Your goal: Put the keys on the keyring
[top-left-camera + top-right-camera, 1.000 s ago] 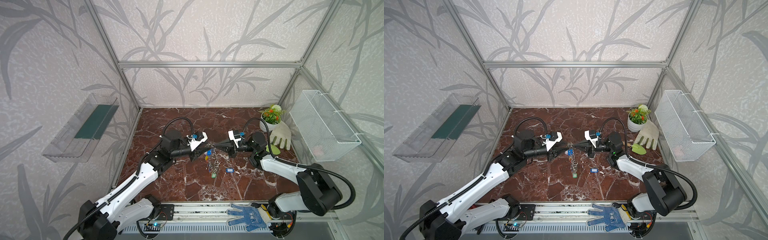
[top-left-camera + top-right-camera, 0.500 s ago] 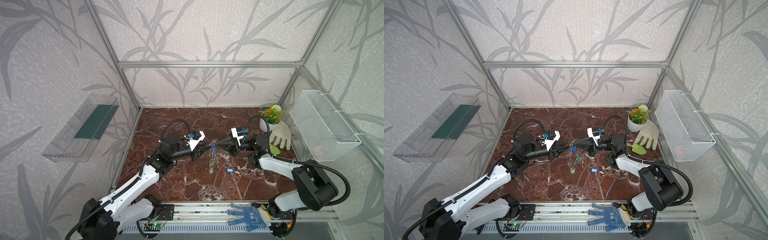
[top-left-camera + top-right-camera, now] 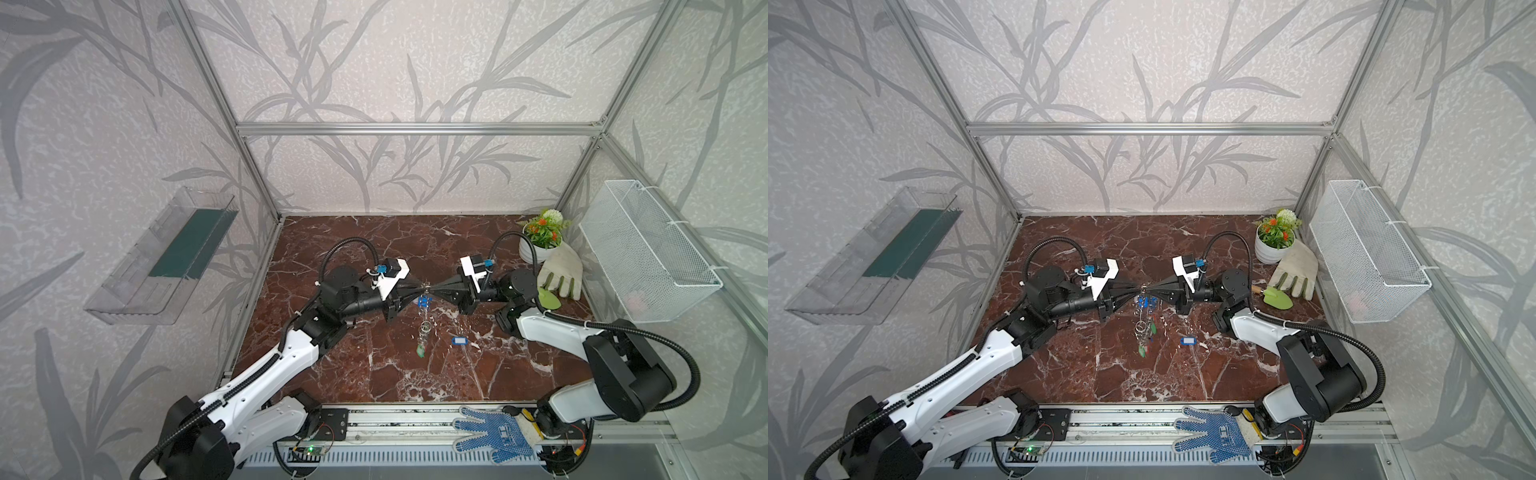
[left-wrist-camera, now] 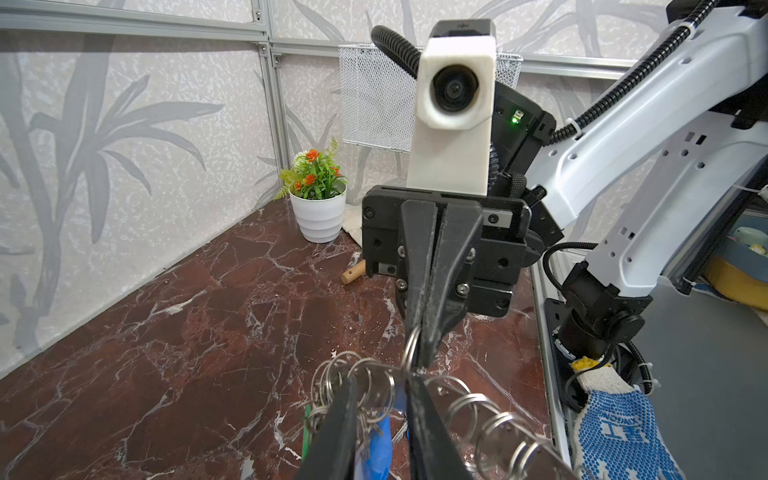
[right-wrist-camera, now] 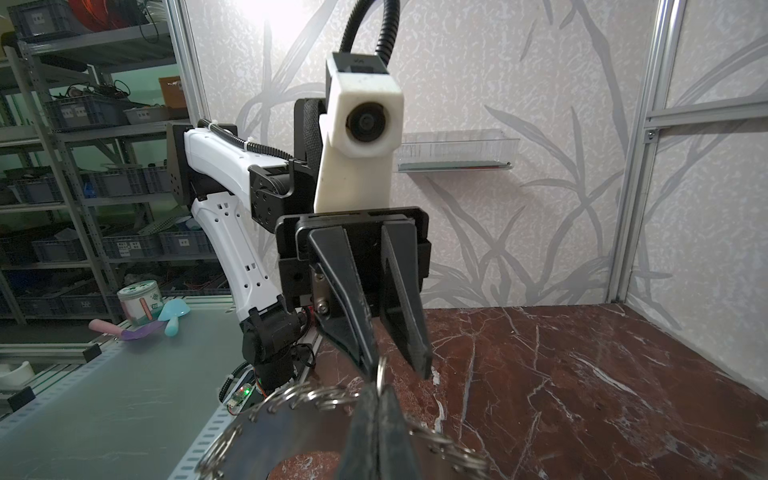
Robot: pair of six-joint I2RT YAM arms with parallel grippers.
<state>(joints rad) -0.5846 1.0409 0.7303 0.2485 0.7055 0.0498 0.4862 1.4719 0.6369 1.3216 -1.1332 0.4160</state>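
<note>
My two pincers meet tip to tip in the air over the middle of a dark red marble counter (image 3: 374,374). My right pincer (image 4: 419,353) is closed tight, pinching one wire split ring on the rim of a flat grey metal keyring disc (image 5: 291,436). The disc hangs below the tips. My left pincer (image 5: 399,370) stands narrowly open, with a slim gap between its fingers. An upright ring rests against one fingertip (image 5: 370,361).

Small silver keys with blue plastic tags (image 3: 422,301) dangle from the disc's rings, and a key with a green plastic tag (image 3: 420,352) hangs lowest. I cannot tell whether it touches the counter. A loose key with a blue tag (image 3: 459,340) lies flat on the counter, near the hanging bunch on its right.
</note>
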